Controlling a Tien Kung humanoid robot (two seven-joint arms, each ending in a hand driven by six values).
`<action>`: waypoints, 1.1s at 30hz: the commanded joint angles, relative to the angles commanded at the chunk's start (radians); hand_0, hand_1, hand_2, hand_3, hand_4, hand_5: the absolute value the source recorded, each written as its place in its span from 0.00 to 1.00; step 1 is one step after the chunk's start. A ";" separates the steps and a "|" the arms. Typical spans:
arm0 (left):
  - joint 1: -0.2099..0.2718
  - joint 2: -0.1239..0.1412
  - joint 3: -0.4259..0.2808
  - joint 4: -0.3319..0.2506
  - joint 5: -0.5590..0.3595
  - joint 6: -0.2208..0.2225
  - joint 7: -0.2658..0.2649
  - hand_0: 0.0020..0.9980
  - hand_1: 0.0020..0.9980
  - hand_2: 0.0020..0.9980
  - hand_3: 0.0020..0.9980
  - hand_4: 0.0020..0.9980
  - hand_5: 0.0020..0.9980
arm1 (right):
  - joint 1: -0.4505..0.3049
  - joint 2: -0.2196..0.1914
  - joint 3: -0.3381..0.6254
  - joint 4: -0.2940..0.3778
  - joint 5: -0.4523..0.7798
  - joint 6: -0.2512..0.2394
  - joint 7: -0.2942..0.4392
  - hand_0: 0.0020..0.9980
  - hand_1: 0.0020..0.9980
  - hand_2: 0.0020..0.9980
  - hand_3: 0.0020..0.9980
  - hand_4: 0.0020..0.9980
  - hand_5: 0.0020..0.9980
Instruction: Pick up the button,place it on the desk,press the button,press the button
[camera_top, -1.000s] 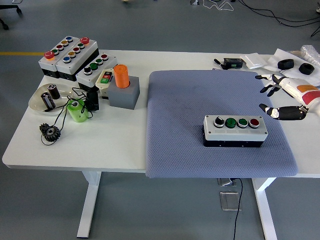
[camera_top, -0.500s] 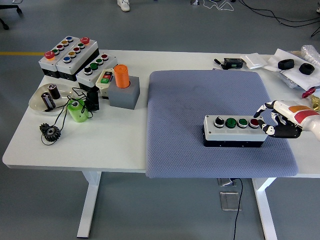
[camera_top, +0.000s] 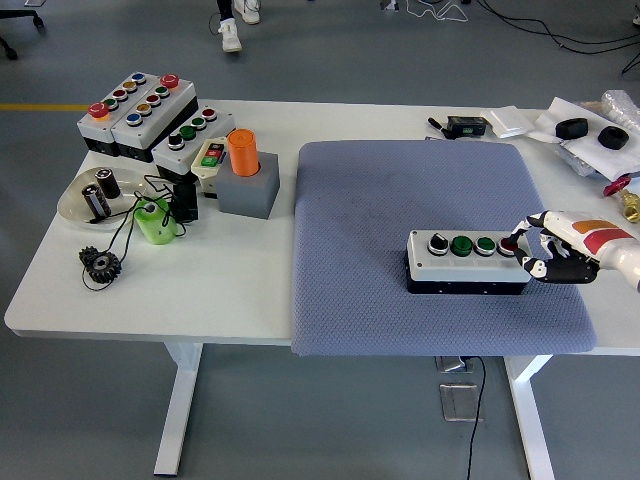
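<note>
right now the grey four-button control box (camera_top: 468, 261) lies lengthwise on the blue-grey mat (camera_top: 400, 200); the right hand (camera_top: 545, 255), fingers loosely curled and holding nothing, touches its red-button end.

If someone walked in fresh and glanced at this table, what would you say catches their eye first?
Probably the grey button box with its row of four controls, sitting on the blue-grey mat right of centre, with the right robot hand at its right end, fingers curled by the red button. Next, the clutter at the far left: more button boxes and an orange cylinder standing in a grey block.
</note>
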 joint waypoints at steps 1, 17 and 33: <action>0.000 0.000 0.000 0.000 0.000 0.000 0.000 0.69 0.74 0.76 0.60 0.42 1.00 | 0.000 0.000 -0.002 -0.001 0.000 0.000 0.000 0.15 0.00 0.10 0.65 0.51 0.42; 0.008 -0.003 -0.017 0.000 0.025 0.004 0.010 0.69 0.74 0.76 0.60 0.41 1.00 | -0.012 0.002 0.032 0.010 -0.007 -0.011 -0.010 0.15 0.00 0.10 0.65 0.52 0.43; 0.008 0.000 -0.019 -0.001 0.035 0.003 0.013 0.69 0.74 0.76 0.60 0.41 1.00 | -0.022 0.042 0.074 0.044 -0.014 -0.004 -0.026 0.15 0.00 0.09 0.65 0.52 0.44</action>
